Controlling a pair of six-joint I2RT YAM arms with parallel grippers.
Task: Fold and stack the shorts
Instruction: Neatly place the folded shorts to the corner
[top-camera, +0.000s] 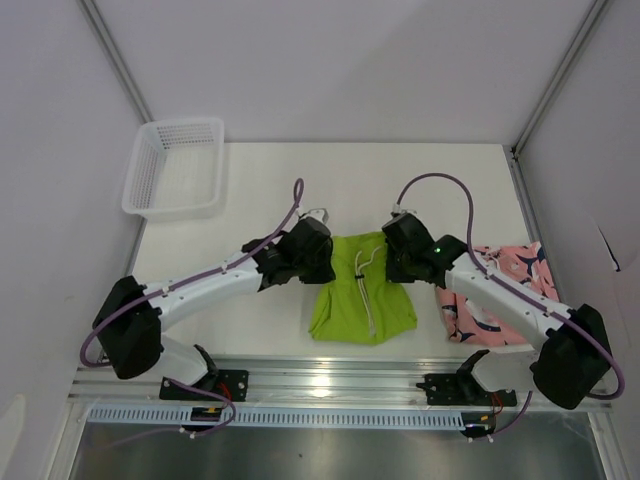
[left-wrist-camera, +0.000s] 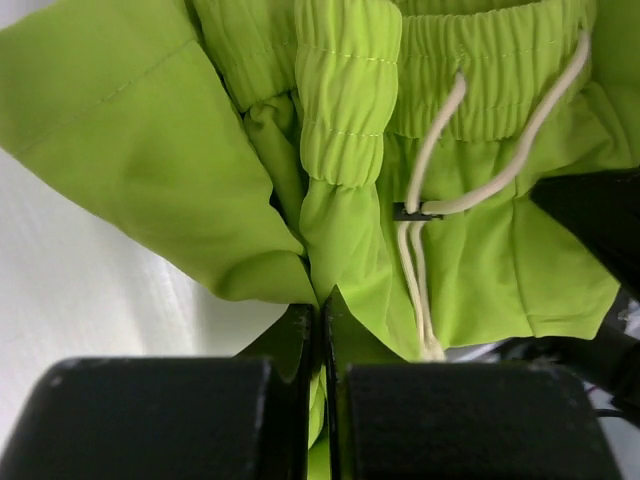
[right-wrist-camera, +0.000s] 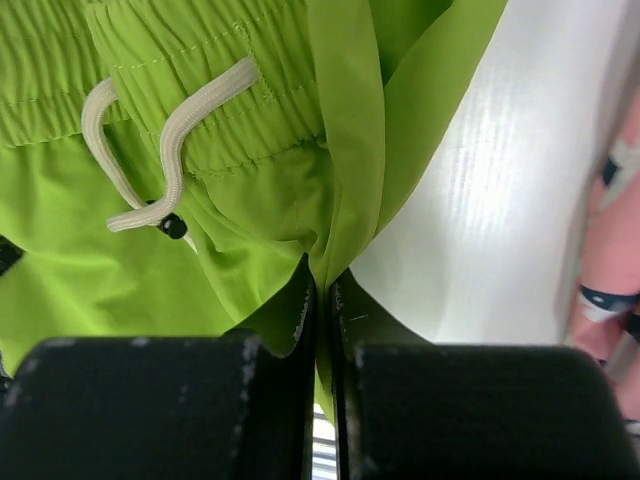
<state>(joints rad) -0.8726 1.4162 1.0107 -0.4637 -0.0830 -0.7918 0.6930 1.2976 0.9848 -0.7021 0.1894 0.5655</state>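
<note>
The lime green shorts are held up over the middle of the table, waistband and white drawstring facing up. My left gripper is shut on the green fabric at the shorts' left upper edge; in the left wrist view the cloth is pinched between the jaws of that gripper. My right gripper is shut on the right upper edge, with the green fabric squeezed between its jaws. The pink printed shorts lie at the right, partly under my right arm.
A white mesh basket stands at the back left corner of the table. The aluminium rail runs along the near edge. White enclosure walls close in both sides.
</note>
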